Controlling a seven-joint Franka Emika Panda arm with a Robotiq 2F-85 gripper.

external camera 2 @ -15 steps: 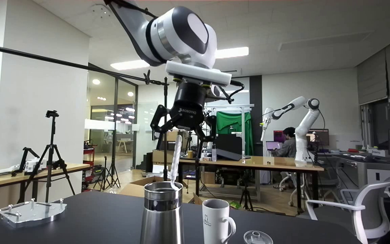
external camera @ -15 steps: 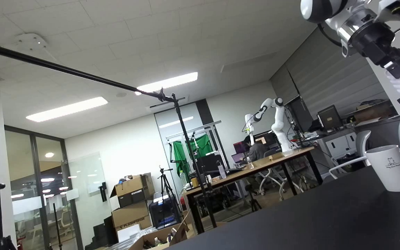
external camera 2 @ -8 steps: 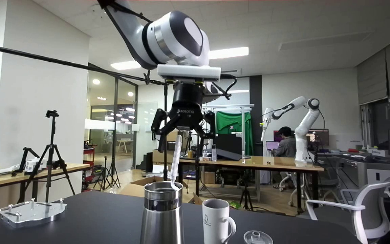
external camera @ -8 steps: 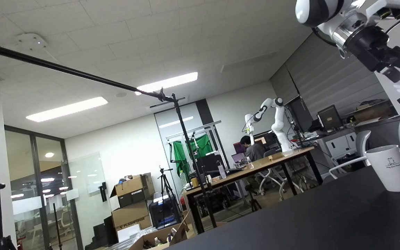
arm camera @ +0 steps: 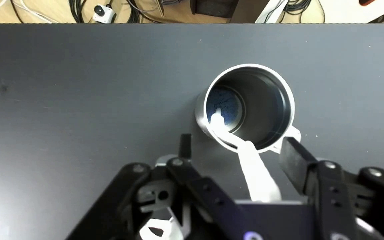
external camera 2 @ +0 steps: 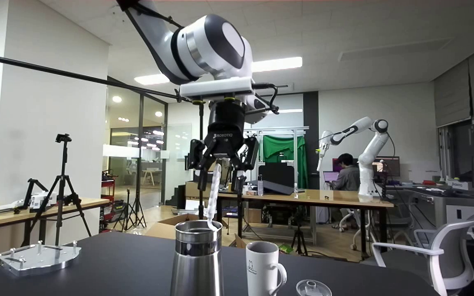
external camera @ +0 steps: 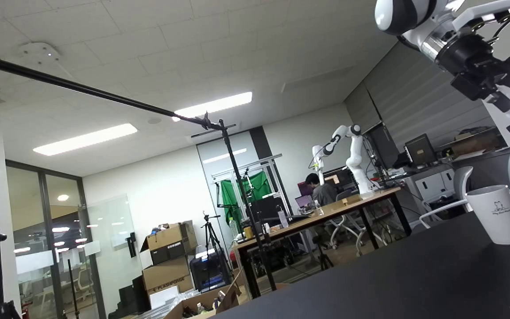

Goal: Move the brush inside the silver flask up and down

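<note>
Gripper (external camera 2: 220, 185) spread, jaws either side of white, spiral-ridged brush (external camera 2: 214, 191) slanting from shiny, round-rimmed metal flask (external camera 2: 198, 273)

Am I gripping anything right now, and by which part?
Nothing is held: the gripper is open, its jaws on either side of the white brush handle, which rises from the silver flask. The wrist view shows a gap each side.

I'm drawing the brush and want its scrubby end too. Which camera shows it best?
The wrist view. It looks down into the silver flask, so you can see the bluish bristles of the brush. Both exterior views show its white handle, but the bristles are hidden.
</note>
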